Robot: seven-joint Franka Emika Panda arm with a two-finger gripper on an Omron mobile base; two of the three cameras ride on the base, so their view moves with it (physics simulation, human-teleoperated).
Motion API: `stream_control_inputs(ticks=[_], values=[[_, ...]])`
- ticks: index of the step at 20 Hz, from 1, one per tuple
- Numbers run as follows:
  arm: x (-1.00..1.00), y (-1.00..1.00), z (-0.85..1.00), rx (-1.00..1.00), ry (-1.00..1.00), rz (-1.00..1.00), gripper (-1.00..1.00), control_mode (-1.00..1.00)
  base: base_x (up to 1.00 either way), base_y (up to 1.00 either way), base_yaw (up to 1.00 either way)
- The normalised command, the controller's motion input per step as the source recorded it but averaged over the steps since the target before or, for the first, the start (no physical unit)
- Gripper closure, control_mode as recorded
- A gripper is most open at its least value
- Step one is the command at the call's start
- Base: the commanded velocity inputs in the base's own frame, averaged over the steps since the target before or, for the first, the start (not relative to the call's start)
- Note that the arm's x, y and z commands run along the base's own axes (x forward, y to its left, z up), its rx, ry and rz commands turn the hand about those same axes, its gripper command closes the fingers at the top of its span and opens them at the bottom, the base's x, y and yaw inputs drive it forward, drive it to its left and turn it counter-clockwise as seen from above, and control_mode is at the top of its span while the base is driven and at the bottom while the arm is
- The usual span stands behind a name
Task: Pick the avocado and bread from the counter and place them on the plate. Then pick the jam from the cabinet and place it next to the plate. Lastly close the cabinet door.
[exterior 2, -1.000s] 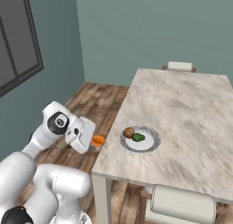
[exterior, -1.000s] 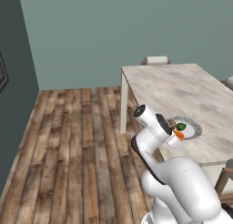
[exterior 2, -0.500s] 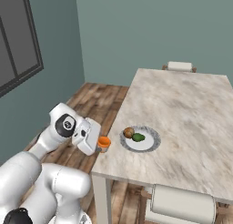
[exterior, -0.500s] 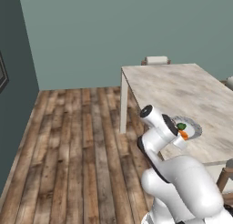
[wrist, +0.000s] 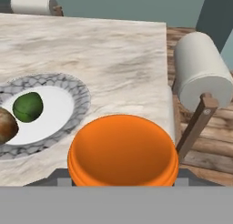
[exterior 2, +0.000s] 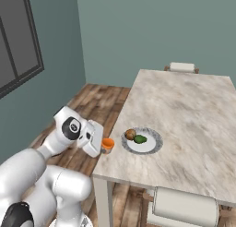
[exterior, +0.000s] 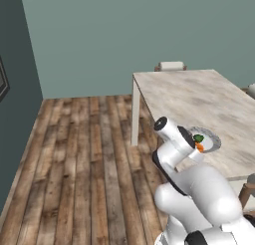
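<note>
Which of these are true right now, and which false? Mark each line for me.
1. The avocado and bread both lie on the plate. True.
2. The pincer is empty. False: it holds the orange-lidded jam.
3. The jam stands on the counter beyond the plate. False: it is carried at the counter's near edge, beside the plate.
4. A chair stands at the counter's far end. True.

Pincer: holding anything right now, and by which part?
Yes. The pincer holds the jam, gripped low on its sides with the orange lid up, at the table edge beside the plate.
</note>
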Motion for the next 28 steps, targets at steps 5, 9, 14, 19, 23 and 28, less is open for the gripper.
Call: stream_control_inputs(ticks=[5, 9, 14, 19, 23, 28], values=[[0.21, 0.00, -0.17, 0.00, 0.00, 0.03, 1.00, -1.00, 0.00, 0.00, 0.00], [0.18, 0.00, -0.16, 0.00, 0.00, 0.04, 1.00, -1.00, 0.00, 0.00, 0.00], [0.07, 0.00, -0.23, 0.00, 0.00, 0.04, 1.00, -1.00, 0.00, 0.00, 0.00], [0.02, 0.00, -0.18, 0.00, 0.00, 0.02, 1.00, -1.00, 0.00, 0.00, 0.00], [0.00, 0.00, -0.09, 0.00, -0.02, 0.01, 1.00, -1.00, 0.00, 0.00, 0.00], [0.00, 0.00, -0.11, 0.00, -0.05, 0.00, 1.00, -1.00, 0.00, 0.00, 0.00]])
